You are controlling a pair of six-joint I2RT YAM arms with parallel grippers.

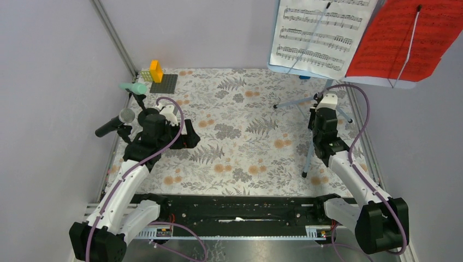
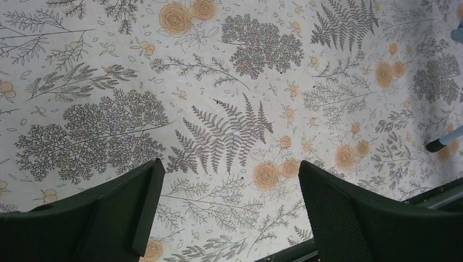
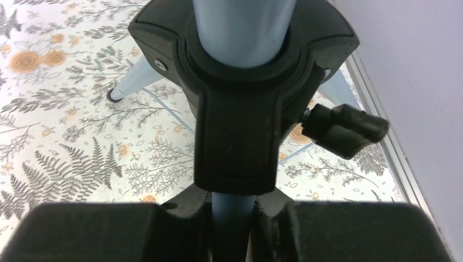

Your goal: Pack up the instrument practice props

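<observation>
My right end effector [image 3: 233,218] clamps music stand [image 3: 240,33] pole, far-right of counter [image 1: 240,136]; left end effector [image 2: 229,180] wide, empty. Risk: top-heavy w/ sheets [image 1: 322,38], so if I tilt it, it tips or sheets slide off.

My left gripper [image 2: 229,169] is spread wide. Its two black fingers [image 2: 125,207] hang above the fern-and-rose tablecloth [image 2: 218,82], which fills the gap between them. Out past the finger on the right of my view, a pale blue tripod leg [image 2: 449,139] with a black foot rests on the cloth.
</observation>
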